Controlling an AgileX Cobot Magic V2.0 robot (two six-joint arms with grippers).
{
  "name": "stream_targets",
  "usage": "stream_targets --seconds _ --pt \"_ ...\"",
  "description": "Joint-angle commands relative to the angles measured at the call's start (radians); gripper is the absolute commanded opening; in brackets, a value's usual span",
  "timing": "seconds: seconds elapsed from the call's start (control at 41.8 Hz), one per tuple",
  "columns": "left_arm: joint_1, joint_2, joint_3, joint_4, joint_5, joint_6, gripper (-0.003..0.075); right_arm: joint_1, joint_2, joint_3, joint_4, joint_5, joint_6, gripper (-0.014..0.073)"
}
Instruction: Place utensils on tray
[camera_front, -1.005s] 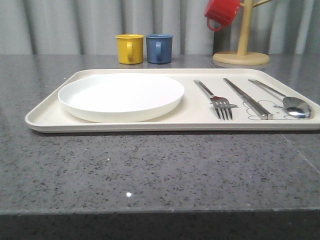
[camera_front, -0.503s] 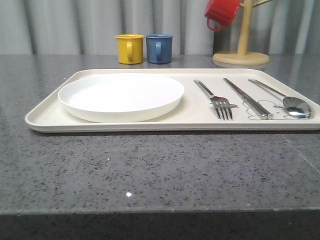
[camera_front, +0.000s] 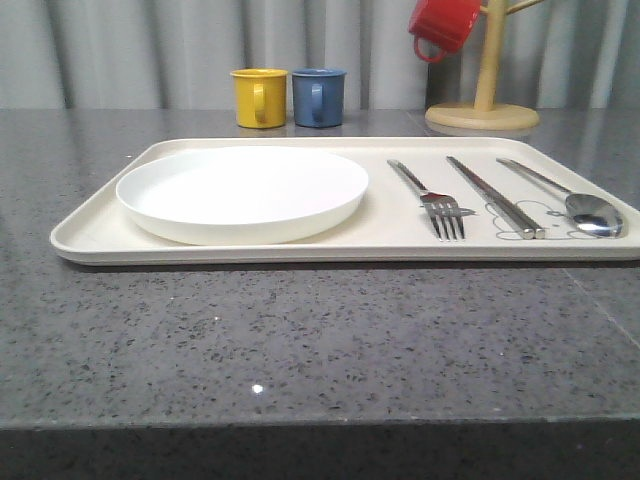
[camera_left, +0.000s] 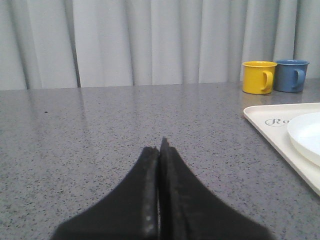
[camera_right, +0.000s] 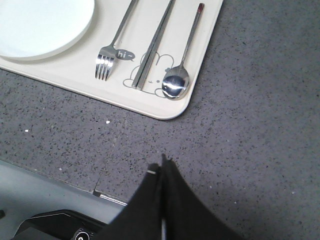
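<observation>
Now: fork (camera_front: 442, 204), chopsticks (camera_front: 495, 197) and spoon (camera_front: 575, 201) side by side near the right end of the tray (camera_front: 90, 232), beside the white plate (camera_front: 242, 192). Left gripper (camera_left: 159, 150) pinched closed, empty, above bare bench (camera_left: 100, 130). Right gripper (camera_right: 162, 167) likewise closed on nothing, off the tray's near right corner.

Fork (camera_front: 441, 202), chopstick pair (camera_front: 495, 197), spoon (camera_front: 575, 203): polished silver metal, mirror-bright; spoon bowl throws a hard highlight. Tray (camera_front: 90, 228): cream, smooth, matt, looks like plastic. Round plate (camera_front: 242, 190): white, smooth, faint sheen. Table (camera_front: 300, 330): dark grey speckled stone-look top, semi-gloss with soft reflections. Yellow mug (camera_front: 259, 97) and blue mug (camera_front: 319, 96): glossy. Red mug (camera_front: 444, 26): glossy. Mug stand (camera_front: 483, 100): pale, smooth wood. Backdrop: grey pleated cloth curtain (camera_left: 125, 40), matt. Gripper fingers (camera_left: 150, 200): black, matt, slightly grainy.
</observation>
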Motion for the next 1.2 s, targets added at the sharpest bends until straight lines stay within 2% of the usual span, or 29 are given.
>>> stream_targets --seconds 0.0,0.144,0.263,0.335,0.503,0.694,0.885,1.053,1.173 --pt "0.003 -0.022 0.006 0.001 -0.079 -0.012 -0.0020 -0.001 0.003 -0.021 -0.001 -0.061 -0.001 -0.0068" --pt "0.003 -0.022 0.006 0.001 -0.079 -0.012 -0.0020 -0.001 0.000 -0.017 -0.001 -0.070 -0.001 -0.0068" --pt "0.003 -0.022 0.006 0.001 -0.079 -0.012 -0.0020 -0.008 -0.060 0.050 -0.009 -0.111 -0.003 -0.0068" --pt "0.003 -0.022 0.006 0.001 -0.079 -0.012 -0.0020 -0.029 -0.121 0.130 -0.009 -0.211 -0.003 -0.0068" --pt "0.003 -0.022 0.006 0.001 -0.079 -0.012 -0.0020 -0.081 -0.297 0.417 -0.009 -0.572 -0.003 -0.0068" --pt "0.003 -0.022 0.006 0.001 -0.079 -0.012 -0.0020 -0.095 -0.508 0.715 -0.009 -0.828 -0.003 -0.0068" --pt "0.003 -0.022 0.006 0.001 -0.079 -0.012 -0.0020 -0.125 -0.626 0.894 -0.009 -0.973 -0.003 -0.0068" --pt "0.003 -0.022 0.006 0.001 -0.079 -0.012 -0.0020 -0.131 -0.632 0.962 -0.009 -1.098 -0.003 -0.0068" --pt "0.003 -0.022 0.006 0.001 -0.079 -0.012 -0.0020 -0.131 -0.632 0.961 -0.009 -1.100 -0.003 -0.0068"
